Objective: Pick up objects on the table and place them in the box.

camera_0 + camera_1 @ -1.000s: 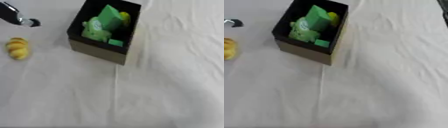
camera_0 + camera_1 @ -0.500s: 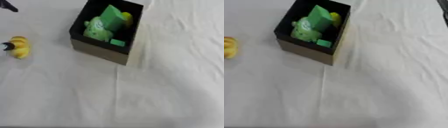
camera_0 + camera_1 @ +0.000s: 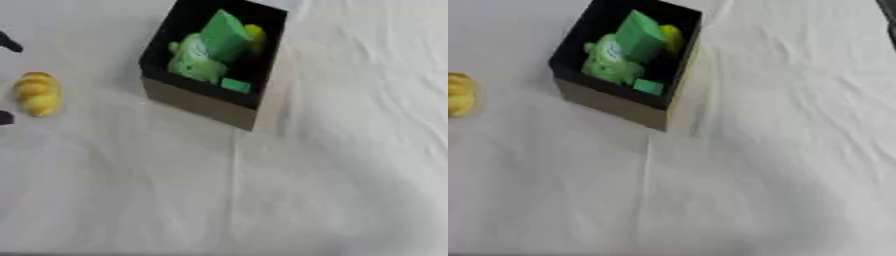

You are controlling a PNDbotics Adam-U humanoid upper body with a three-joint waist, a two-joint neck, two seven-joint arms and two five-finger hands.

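I read the task as mostly complete. The box [image 3: 206,102] stands on the white cloth [image 3: 332,180] toward the far left of centre, and it already holds several green items [image 3: 210,50] plus something yellow [image 3: 255,35] against its far wall. I cannot identify these items beyond colour and rough shape.

One object remains outside: a yellow lumpy object [image 3: 37,93] lying on the cloth to the left of the box, apart from it. I see no other loose object on the visible cloth.

The left hand [image 3: 9,42] shows only as dark tips at the left edge of the left eye view: one tip beyond the yellow object on the far side, another at the edge just nearer than it. The object lies between these two tips, close to both, not visibly touching either. From so little of the hand I cannot tell whether its fingers are spread or curled.

The right hand shows only as a dark part at the far right edge of the right eye view.

Remaining work, as I judge it: secure the yellow object, carry it right, release it over the box opening.
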